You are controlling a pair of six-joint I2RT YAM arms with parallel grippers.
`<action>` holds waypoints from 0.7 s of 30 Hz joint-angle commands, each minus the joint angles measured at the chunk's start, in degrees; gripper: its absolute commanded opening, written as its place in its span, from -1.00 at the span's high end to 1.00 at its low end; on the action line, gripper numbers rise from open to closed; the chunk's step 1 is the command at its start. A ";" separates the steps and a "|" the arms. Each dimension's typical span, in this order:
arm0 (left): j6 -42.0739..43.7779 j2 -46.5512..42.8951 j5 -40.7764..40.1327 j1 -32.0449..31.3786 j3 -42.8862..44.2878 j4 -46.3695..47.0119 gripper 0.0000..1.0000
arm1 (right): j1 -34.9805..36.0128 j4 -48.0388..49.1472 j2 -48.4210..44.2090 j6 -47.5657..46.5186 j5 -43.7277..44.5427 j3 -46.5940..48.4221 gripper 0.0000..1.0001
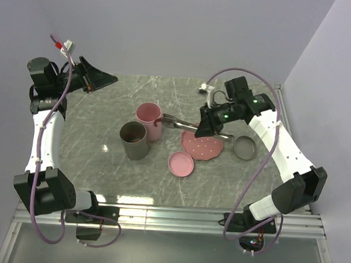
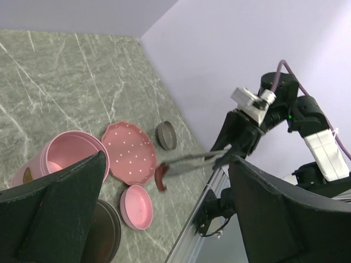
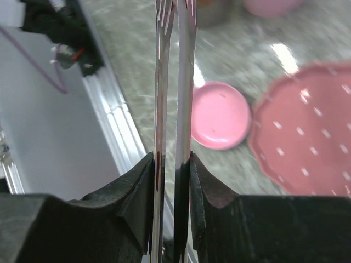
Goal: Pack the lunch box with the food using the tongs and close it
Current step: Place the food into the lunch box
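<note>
got the right gripper (image 1: 207, 126) squeezed partway shut around the long slim grey metal tongs (image 1: 185, 123), pressing both thin arms together. pinching a short dark brown sausage-like piece (image 2: 160, 176) at the tong tips, up off the grey marbled worktop (image 1: 105, 103), between the tall pink round container (image 1: 149, 119) and the pink speckled plate (image 1: 202, 145). also spotting a small pink round lid (image 1: 180, 164) just beside the plate. over on the far left, seeing the left gripper (image 1: 101, 79) raised, spread wide, holding nothing.
</note>
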 commanded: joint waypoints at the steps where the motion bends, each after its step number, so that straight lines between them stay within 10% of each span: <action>1: -1.15 -0.58 0.53 0.25 1.26 2.75 -0.99 | 4.57 4.66 -0.31 4.16 0.03 3.77 0.31; 21: 1.92 -1.02 1.58 1.04 1.00 -0.66 -0.99 | 16.36 10.99 14.98 9.70 4.43 14.05 0.27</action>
